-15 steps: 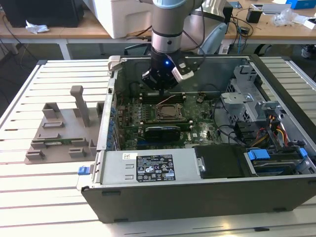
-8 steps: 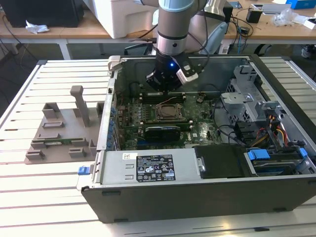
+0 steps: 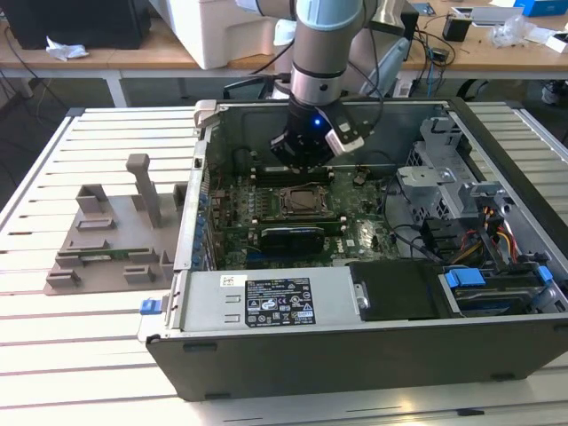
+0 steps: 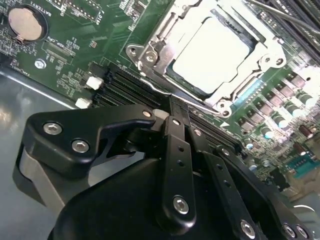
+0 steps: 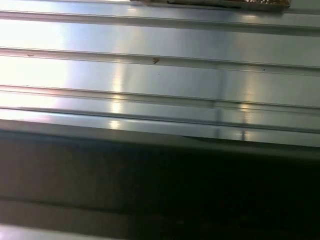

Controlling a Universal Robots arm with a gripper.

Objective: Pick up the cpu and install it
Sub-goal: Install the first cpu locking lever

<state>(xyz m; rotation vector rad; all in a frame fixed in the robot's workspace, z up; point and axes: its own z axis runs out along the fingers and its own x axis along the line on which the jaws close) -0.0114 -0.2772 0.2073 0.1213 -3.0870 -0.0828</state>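
Plainly found a slatted metal table (image 3: 53,160) with a grey computer case (image 3: 355,355) lying open on it, and beside the case, toward the exterior view's left, a grey holder fixture (image 3: 106,240). Noted the arm (image 3: 324,53) reaching down into the case over the green motherboard (image 3: 231,222). Placed the gripper (image 3: 302,160) low above the board, near the socket frame (image 3: 297,202) on its far side.

Looked closer in the second wrist view and saw the gripper (image 4: 175,112) with its black fingers (image 4: 176,150) drawn together, nothing visibly caught between them. Found the cpu (image 4: 215,55) not in the tool but lying flat inside the metal socket frame (image 4: 150,55), silvery top up, apart from the fingertips. Spotted a thin retention lever (image 4: 155,87) running along the frame's edge between chip and fingertips; could not tell whether latched.

Judged the chip placed and the work to be at the socket itself. Judged it best to move slowly and squarely here, to touch only the lever or frame, and to avoid scraping the chip's lid or the small parts nearby.
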